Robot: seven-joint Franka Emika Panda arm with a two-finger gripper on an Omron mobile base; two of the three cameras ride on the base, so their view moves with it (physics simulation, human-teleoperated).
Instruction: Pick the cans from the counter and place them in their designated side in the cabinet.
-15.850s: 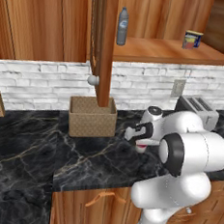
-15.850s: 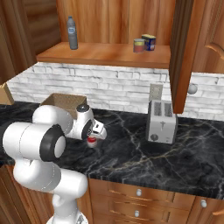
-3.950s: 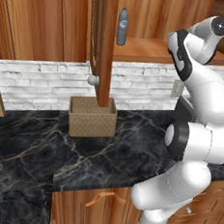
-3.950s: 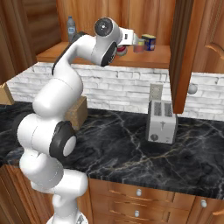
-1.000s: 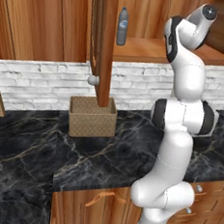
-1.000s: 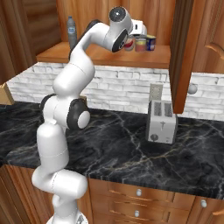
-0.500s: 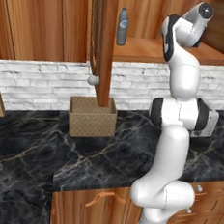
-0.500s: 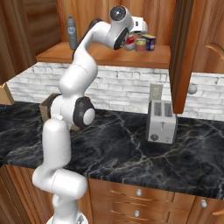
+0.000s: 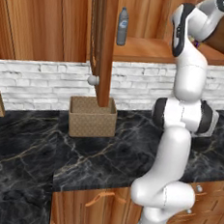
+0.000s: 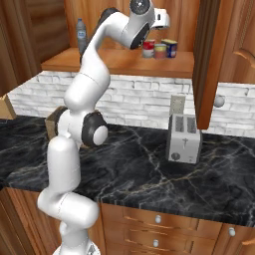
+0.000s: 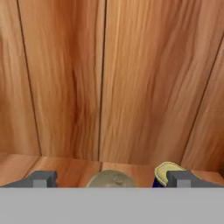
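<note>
Placement stage | I read fingers (image 11: 109, 178) spread wide, gripping nothing | red can (image 10: 148, 49) upright on cabinet shelf (image 10: 114, 62), directly below and between them | I'd retract straight back.

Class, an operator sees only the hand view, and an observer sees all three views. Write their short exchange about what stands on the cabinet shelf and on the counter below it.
Operator: My hand view mostly shows the cabinet back wall. What stands on the shelf?
Observer: In the right base view, a red can, an orange-red can and a blue tin stand upright in a row on the shelf.
Operator: And what is on the counter below?
Observer: A toaster stands on the counter. The left base view also shows a woven basket there.
</note>
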